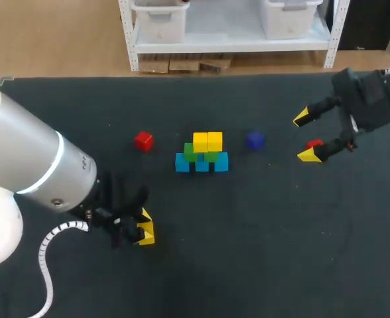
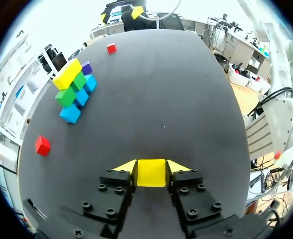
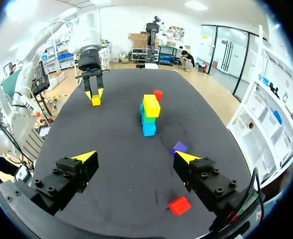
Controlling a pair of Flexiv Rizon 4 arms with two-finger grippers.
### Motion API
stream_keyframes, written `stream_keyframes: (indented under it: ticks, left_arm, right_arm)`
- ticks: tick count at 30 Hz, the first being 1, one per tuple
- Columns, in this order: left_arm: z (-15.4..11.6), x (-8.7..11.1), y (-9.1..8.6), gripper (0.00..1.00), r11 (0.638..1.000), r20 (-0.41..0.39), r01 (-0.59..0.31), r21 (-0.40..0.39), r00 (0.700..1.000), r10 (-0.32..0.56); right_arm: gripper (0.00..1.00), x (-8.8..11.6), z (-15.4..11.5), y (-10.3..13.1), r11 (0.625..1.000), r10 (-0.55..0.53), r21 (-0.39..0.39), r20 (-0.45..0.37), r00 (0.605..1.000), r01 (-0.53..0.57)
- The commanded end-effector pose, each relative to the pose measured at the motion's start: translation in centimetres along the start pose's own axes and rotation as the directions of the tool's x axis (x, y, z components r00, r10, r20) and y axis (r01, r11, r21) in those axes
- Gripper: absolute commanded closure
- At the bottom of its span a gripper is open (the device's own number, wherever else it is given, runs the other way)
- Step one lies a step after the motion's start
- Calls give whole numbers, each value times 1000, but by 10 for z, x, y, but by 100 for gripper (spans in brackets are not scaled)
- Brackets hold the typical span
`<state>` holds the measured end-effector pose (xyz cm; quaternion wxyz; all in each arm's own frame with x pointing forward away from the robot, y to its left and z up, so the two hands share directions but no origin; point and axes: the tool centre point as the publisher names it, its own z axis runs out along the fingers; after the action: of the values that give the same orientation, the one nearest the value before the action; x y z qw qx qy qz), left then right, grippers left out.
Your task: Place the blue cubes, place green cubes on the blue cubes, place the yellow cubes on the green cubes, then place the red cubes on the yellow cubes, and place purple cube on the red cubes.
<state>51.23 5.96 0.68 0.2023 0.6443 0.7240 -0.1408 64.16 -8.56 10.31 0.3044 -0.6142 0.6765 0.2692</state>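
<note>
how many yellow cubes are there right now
3 yellow cubes: one and another sit side by side on the green cubes. The third is clamped in the left gripper. None seems hidden.

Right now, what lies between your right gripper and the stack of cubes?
The purple cube, standing alone, lies between the right gripper and the stack. The head view shows it best; the right wrist view agrees.

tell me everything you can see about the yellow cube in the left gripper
The yellow cube is a small plain block with flat faces. It sits square between the fingers of the left gripper, which press it from both sides, apart from the stack of cubes. Whether it touches the table is unclear.
</note>
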Motion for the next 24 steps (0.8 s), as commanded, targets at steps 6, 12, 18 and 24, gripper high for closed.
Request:
stream_keyframes:
  ticks: [6,12,18,24]
  left_arm:
    - [-19,-12,19,100,999,-22,-41,19,999,42]
    - [-36,-22,51,100,995,-39,-89,32,995,90]
    - [-43,-34,94,100,990,-28,-137,25,990,137]
    - [-40,-51,132,100,987,-2,-161,13,987,161]
  right_arm:
    - [0,0,1,-1,1000,-1,-1,3,1000,1]
    - [0,0,1,-1,1000,-1,-1,3,1000,1]
    - [0,0,1,-1,1000,-1,-1,3,1000,1]
    - [0,0,1,-1,1000,-1,-1,3,1000,1]
